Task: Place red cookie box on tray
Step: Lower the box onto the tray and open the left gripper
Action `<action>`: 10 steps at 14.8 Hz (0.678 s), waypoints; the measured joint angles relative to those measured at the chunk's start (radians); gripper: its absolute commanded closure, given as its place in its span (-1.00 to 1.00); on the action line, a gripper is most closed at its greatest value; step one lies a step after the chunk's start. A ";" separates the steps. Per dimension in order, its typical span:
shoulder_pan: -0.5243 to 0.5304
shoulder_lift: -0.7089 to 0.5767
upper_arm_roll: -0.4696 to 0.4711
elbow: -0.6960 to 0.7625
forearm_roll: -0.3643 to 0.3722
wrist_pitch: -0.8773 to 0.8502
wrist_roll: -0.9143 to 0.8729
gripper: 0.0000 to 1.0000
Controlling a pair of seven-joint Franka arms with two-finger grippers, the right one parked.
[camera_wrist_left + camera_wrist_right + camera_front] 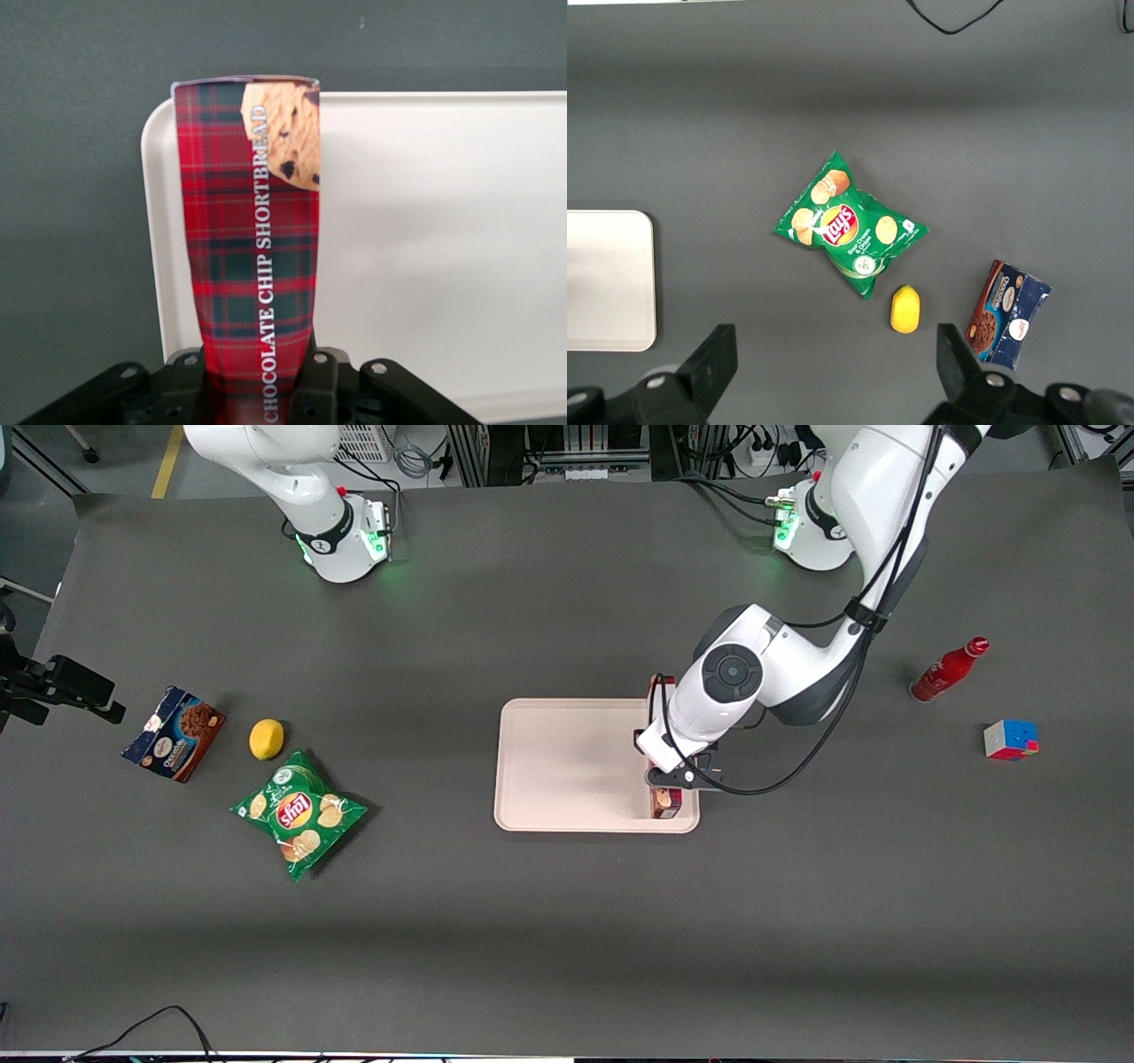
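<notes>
Chocolate cookie box (174,734): you find this dark blue and brown carton at the middle left of the frame, lying flat and turned at an angle.
Lemon (267,739): you see it just beside that carton, not touching it.
Chips bag (299,813): green, lying flat below the lemon in the frame, close to it, nearer to the front camera.
Red bottle (948,670): look to the right of the frame; it lies tilted, cap toward the upper right.
Puzzle cube (1011,740): multicoloured, near the bottle, lower right of it.
Table cover (549,921): dark grey under all you see.
Black cable (142,1027): it loops at the lower left edge.
</notes>
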 measured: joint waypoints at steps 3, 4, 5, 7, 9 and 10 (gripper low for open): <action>0.000 0.037 0.000 0.000 0.043 0.019 -0.030 1.00; 0.000 0.046 0.000 0.000 0.047 0.027 -0.033 1.00; 0.000 0.054 0.000 0.000 0.049 0.031 -0.034 1.00; 0.000 0.060 0.001 0.000 0.050 0.032 -0.036 1.00; 0.000 0.060 0.008 0.000 0.051 0.032 -0.037 1.00; 0.000 0.061 0.012 0.000 0.052 0.033 -0.037 1.00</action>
